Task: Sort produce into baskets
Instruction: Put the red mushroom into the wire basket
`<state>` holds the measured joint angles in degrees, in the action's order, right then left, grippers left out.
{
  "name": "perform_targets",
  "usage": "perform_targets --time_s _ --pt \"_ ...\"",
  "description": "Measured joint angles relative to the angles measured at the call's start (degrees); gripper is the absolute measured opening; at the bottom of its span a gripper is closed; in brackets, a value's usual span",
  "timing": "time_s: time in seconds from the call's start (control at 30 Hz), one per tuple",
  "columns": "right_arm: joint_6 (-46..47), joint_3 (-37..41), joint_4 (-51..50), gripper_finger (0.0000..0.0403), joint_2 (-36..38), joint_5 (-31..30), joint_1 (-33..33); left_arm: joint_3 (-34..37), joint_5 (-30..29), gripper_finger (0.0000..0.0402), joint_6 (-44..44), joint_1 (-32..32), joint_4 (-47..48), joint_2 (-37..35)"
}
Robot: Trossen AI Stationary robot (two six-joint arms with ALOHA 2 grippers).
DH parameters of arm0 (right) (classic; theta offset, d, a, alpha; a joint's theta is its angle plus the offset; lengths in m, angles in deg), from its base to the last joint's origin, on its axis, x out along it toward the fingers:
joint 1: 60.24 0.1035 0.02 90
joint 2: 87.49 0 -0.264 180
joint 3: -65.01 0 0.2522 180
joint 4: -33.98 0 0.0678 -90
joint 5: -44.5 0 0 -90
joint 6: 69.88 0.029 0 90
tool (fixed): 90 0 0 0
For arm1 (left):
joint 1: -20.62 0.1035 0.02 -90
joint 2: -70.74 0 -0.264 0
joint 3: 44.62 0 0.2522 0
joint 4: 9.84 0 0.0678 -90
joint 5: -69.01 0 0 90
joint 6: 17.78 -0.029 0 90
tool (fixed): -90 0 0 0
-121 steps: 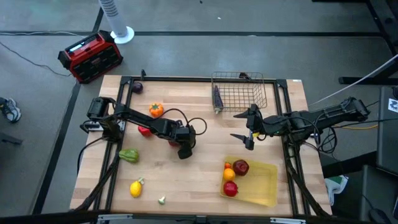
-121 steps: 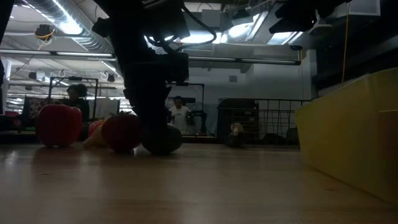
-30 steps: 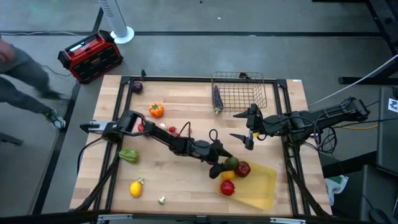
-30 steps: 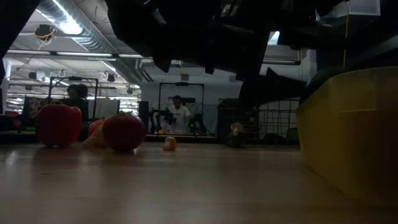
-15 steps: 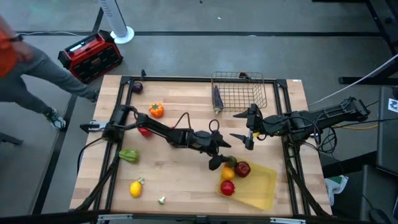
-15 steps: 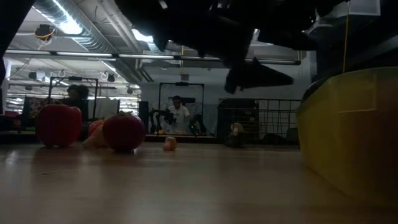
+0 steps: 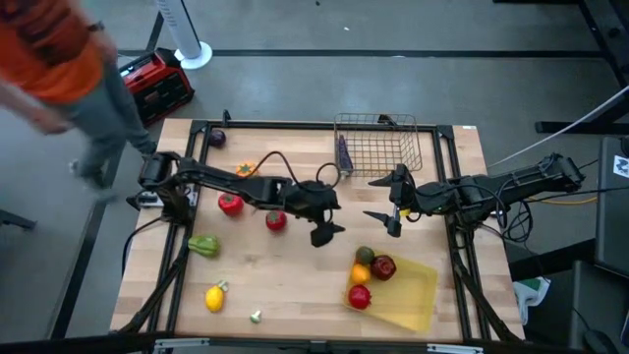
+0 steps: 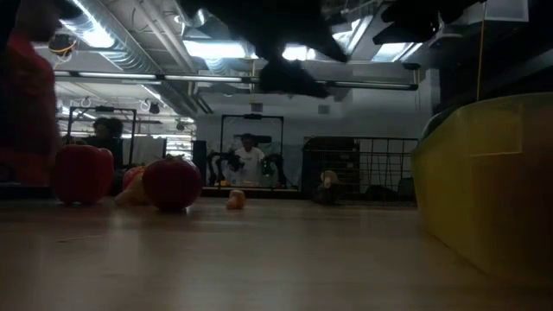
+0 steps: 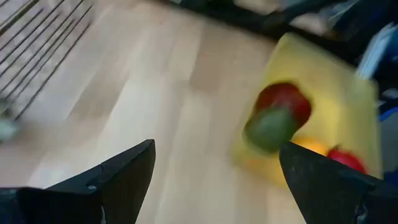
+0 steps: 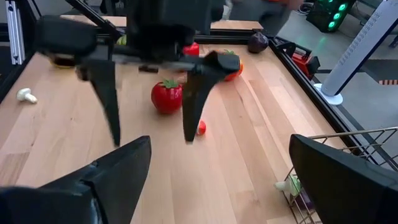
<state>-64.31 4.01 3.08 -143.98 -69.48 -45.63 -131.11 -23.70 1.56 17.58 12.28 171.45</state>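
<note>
High view has the left gripper (image 7: 322, 233) hanging empty with fingers spread at mid-table, the small round red tomato (image 7: 276, 220) just beside it toward the left arm's base, about as near as the open, waiting right gripper (image 7: 382, 200).

overhead, table-level, two wrist views

In the left wrist view the yellow tray (image 9: 336, 93) is blurred and partly hidden behind the gripper's finger. The green fruit (image 9: 271, 127) hides part of the red apple (image 9: 287, 101) there, and the wire basket (image 9: 37, 43) shows only as a blurred corner. A person (image 7: 69, 69) at the bench's far left corner is blurred. The small white piece (image 7: 256, 316) at the near edge is a mushroom.
</note>
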Motion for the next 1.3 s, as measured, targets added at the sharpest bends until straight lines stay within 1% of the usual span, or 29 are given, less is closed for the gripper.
perform_targets --time_s 0.17,0.3,0.4,0.53,0.77,0.9,1.13,1.3 --pt "0.0 0.0 -0.2 0.0376 0.0 0.0 0.0 0.0 -6.2 0.0339 2.7 1.9 12.0 -1.1" --pt "0.0 0.0 -0.2 0.0376 0.0 0.0 0.0 0.2 -8.4 0.0339 5.5 4.0 21.7 0.2" --pt "0.0 0.0 -0.2 0.0376 0.0 0.0 0.0 1.8 -9.4 0.0339 6.7 5.4 23.8 1.4" --pt "0.0 0.0 -0.5 0.0376 0.0 0.0 0.0 4.3 -9.9 0.0329 6.9 6.6 23.7 2.8" --pt "0.0 0.0 -0.9 0.0376 0.0 0.0 0.0 7.5 -10.0 0.0281 7.7 7.5 23.2 3.1" --pt "0.0 0.0 -1.0 0.0376 0.0 0.0 0.0 10.0 -10.1 0.0259 7.4 7.5 18.6 3.1" --pt "0.0 0.0 -1.0 0.0376 0.0 0.0 0.0 12.3 -10.1 0.0236 7.8 7.5 17.2 3.1" --pt "0.0 0.0 -1.0 0.0376 0.0 0.0 0.0 14.1 -10.0 0.0217 7.4 7.5 14.6 3.1"
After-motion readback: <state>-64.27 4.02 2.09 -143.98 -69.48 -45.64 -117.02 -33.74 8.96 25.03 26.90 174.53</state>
